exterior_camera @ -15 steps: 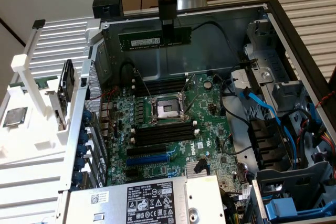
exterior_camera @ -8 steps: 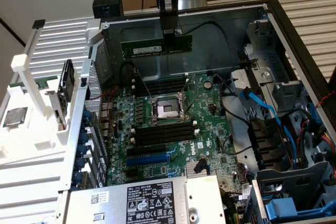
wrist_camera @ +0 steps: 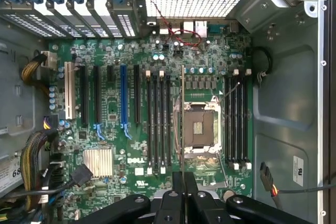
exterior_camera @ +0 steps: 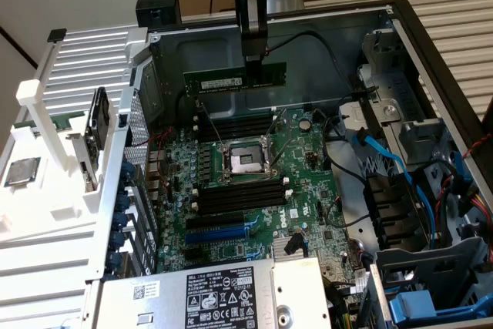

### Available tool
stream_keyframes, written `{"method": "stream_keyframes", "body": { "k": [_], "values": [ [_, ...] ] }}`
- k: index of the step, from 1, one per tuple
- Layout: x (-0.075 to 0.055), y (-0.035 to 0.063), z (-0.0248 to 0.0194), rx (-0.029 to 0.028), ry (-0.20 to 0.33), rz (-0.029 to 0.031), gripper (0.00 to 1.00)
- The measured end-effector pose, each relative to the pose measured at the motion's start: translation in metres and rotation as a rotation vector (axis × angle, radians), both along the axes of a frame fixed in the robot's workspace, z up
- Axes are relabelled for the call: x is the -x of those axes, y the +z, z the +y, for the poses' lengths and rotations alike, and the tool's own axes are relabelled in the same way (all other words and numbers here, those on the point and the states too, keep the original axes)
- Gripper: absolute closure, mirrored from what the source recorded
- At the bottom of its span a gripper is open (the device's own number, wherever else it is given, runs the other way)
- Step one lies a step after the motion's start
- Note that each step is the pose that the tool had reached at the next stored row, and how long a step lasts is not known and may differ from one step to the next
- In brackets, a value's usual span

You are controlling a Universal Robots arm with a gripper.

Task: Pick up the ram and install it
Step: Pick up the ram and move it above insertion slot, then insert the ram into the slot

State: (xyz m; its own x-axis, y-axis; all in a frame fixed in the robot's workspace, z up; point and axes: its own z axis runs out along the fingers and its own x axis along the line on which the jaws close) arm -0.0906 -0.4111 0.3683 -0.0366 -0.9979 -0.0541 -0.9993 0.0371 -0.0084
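My gripper (exterior_camera: 254,58) hangs over the open computer case, shut on the ram (exterior_camera: 231,80), a long green stick with a white label strip. The stick is level and held by its upper edge, above the far memory slots (exterior_camera: 235,124) and clear of the motherboard (exterior_camera: 231,229). In the wrist view the ram (wrist_camera: 182,114) appears edge-on as a thin line running out from the black fingers (wrist_camera: 178,192). It lies over the edge of the processor socket (wrist_camera: 199,126), between one bank of black memory slots (wrist_camera: 158,124) and the other (wrist_camera: 237,124).
The case walls (exterior_camera: 331,28) ring the board. A power supply (exterior_camera: 223,290) lies at the near side, and blue cables (exterior_camera: 385,158) and drive bays are at the exterior view's right. A white fixture (exterior_camera: 54,159) at its left carries a silver processor (exterior_camera: 21,171).
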Motion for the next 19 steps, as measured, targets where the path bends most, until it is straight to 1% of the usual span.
{"method": "stream_keyframes", "body": {
  "k": [2,4,14,15,16,17,19],
  "values": [
    [0.0,-0.0001,0.0,-0.0005,0.0,-0.0001,0.88],
    [0.0,-0.0001,0.0,-0.0047,0.0,-0.0001,0.88],
    [0.0,-0.0003,0.0,-0.0064,0.0,0.0,0.88],
    [0.0002,-0.001,-0.0001,-0.0065,0.0,-0.001,0.88],
    [0.0008,-0.0021,-0.0001,-0.0065,0.0,-0.0036,0.88],
    [0.0011,-0.0037,-0.0001,-0.0064,0.0,-0.0049,0.88],
    [0.0012,-0.0073,0.0,-0.0065,0.0,-0.0055,0.88]
  ]
}}
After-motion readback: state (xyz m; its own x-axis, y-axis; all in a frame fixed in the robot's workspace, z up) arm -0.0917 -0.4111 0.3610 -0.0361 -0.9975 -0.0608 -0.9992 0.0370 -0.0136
